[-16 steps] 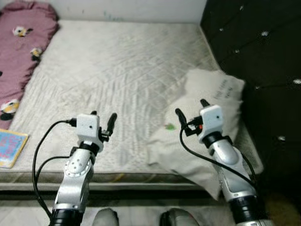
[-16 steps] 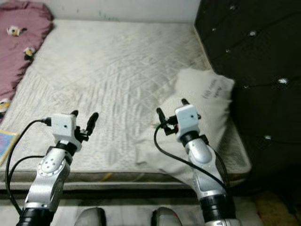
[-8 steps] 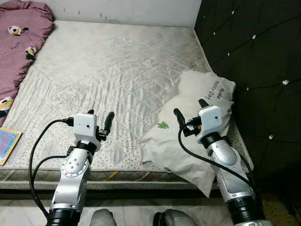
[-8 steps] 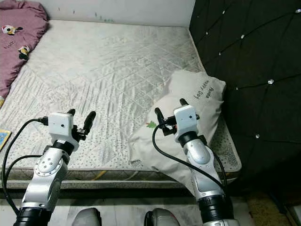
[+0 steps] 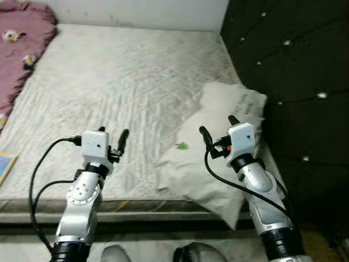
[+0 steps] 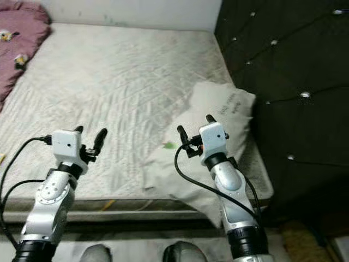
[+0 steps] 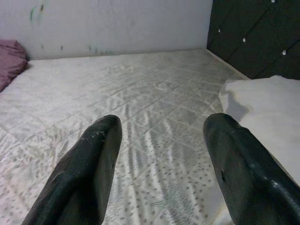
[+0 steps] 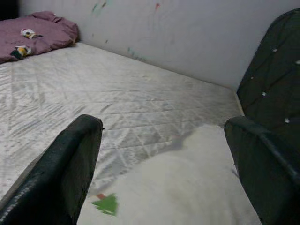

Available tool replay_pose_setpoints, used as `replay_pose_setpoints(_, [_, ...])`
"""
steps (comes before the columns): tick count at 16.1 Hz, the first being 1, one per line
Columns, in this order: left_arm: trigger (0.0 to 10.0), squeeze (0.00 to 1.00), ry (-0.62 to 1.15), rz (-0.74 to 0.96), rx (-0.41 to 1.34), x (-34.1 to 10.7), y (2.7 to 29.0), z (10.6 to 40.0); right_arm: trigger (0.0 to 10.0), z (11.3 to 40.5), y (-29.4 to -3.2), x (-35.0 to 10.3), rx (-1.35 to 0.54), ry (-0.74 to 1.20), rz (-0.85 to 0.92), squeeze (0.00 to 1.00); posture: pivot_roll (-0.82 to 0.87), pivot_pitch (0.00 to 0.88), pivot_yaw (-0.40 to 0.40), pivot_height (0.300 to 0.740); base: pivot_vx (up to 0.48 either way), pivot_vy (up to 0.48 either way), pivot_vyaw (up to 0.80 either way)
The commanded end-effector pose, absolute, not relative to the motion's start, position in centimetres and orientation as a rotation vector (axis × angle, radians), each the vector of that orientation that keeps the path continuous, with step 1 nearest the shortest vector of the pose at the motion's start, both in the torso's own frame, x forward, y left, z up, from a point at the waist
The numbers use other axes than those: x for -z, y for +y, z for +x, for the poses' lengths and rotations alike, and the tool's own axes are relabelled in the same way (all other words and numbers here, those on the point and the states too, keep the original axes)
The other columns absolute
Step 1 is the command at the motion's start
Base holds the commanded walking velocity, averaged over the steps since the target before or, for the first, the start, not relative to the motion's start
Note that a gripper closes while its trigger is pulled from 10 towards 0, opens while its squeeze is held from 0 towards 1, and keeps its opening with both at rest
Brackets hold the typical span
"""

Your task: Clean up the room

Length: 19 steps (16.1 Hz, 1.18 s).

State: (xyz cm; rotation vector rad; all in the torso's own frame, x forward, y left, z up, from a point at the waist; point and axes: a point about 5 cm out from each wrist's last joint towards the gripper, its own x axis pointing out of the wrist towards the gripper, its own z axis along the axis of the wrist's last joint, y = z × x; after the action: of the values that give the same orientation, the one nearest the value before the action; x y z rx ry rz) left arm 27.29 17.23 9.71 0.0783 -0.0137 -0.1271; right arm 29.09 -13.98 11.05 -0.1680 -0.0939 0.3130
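Head views: you stand at the side of a bare quilted mattress (image 5: 125,82), both arms raised. The white pillow (image 5: 218,158) lies on your right half, askew, its long axis running from the mattress's near edge, which one corner overhangs, up toward the dark tufted headboard (image 5: 289,65). Your right gripper (image 5: 217,130) hovers directly over it, fingers spread, holding nothing. Your left gripper (image 5: 112,134) sits over bare mattress, also open and empty, well apart from the pillow. Pink blanket (image 5: 22,38) at far left. Left wrist view: the pillow off beyond one finger. Right wrist view: the pillow with its small green mark (image 8: 107,204) lies just ahead between the spread fingers. Judgement: the right arm is nearer; reach down and forward.
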Motion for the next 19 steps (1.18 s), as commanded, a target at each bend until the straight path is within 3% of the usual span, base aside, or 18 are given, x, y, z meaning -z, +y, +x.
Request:
replay_pose_setpoints(1, [10.0, 0.00, -0.007, 0.084, 0.132, -9.6, 16.9, 27.2, 10.0, 29.0, -14.5, -11.1, -0.301, -0.095, -0.178, 0.00, 0.02, 0.080, -0.049, 0.740, 0.000, -0.480, 0.00])
replay_pose_setpoints(9, [10.0, 0.00, -0.009, 0.079, 0.130, -9.6, 16.9, 27.4, 10.0, 29.0, -14.5, -11.0, -0.302, -0.094, -0.180, 0.00, 0.01, 0.080, -0.049, 0.740, 0.000, -0.455, 0.00])
replay_pose_setpoints(19, [10.0, 0.00, 0.058, 0.086, 0.059, -8.9, 18.6, 27.6, 10.0, 28.8, -14.3, -11.0, -0.321, -0.098, -0.195, 0.00, 0.01, 0.084, -0.050, 0.740, 0.000, 0.000, 0.00])
